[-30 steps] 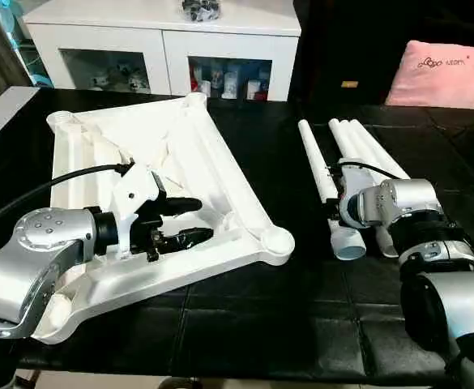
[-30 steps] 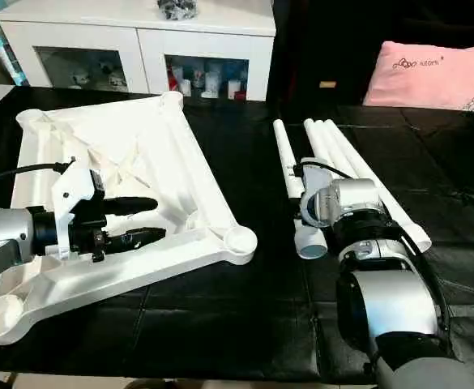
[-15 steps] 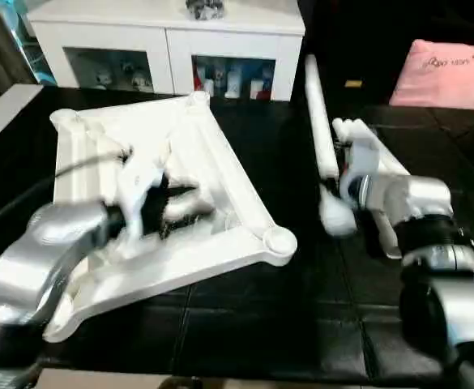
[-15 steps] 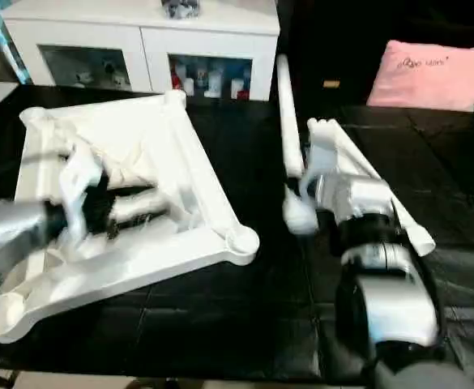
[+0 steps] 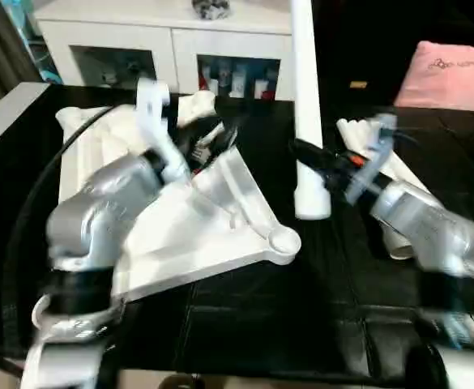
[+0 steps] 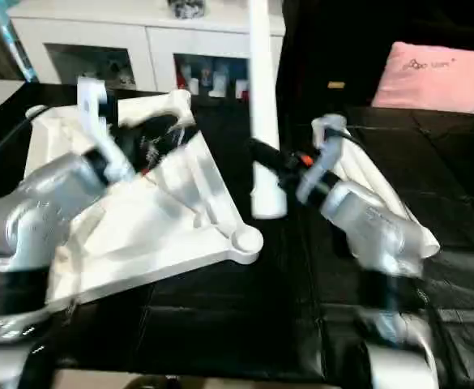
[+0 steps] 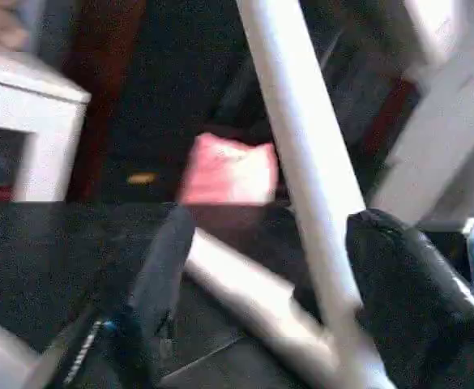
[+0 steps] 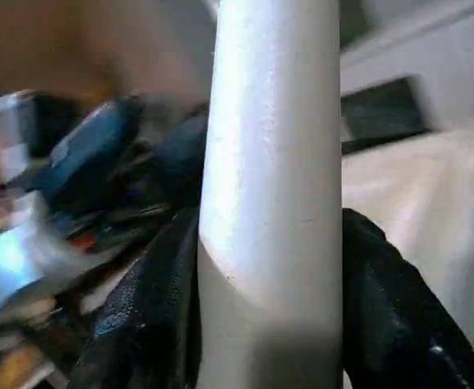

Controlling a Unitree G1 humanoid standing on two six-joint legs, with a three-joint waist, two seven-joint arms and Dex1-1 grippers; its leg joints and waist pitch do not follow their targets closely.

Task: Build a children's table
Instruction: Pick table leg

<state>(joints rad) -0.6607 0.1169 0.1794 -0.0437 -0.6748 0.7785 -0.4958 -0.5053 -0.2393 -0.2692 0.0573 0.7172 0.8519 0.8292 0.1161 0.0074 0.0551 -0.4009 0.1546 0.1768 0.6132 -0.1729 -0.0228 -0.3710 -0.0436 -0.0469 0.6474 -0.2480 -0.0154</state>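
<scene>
Alignment of leg to left gripper is the relation that matters now. The right gripper (image 5: pixel 311 156) is clamped around a long white tapered tube leg (image 5: pixel 305 97), its two black fingers (image 8: pixel 151 308) pressed against either side of the tube in the right wrist view. The leg stands nearly upright — its long axis runs up and out of the head views, its wider open end hanging low, clear of the black tiled tabletop surface (image 5: pixel 245 324).

The white plastic rectangular tabletop with its ribbed underside (image 5: pixel 196 219) lies face-down to the left of that hanging leg. Its nearest round corner socket (image 5: pixel 282 241) sits just beside and slightly below the leg's lower end, a little toward the robot. The right arm is plainly the nearer one to this socket, and it already carries the part.

The left gripper (image 5: pixel 208 139) hovers over the far part of the tabletop with its fingers spread apart and nothing between them; in the left wrist view the upright leg crosses the gap ahead of it, untouched.

The remaining white tube legs (image 5: pixel 382 162) lie flat on the black surface behind the right forearm, pointing away from the robot.

My judgement: the coming move calls for bringing the leg and the left gripper together, tilting the tube — the left gripper must close on it before the right one opens.
</scene>
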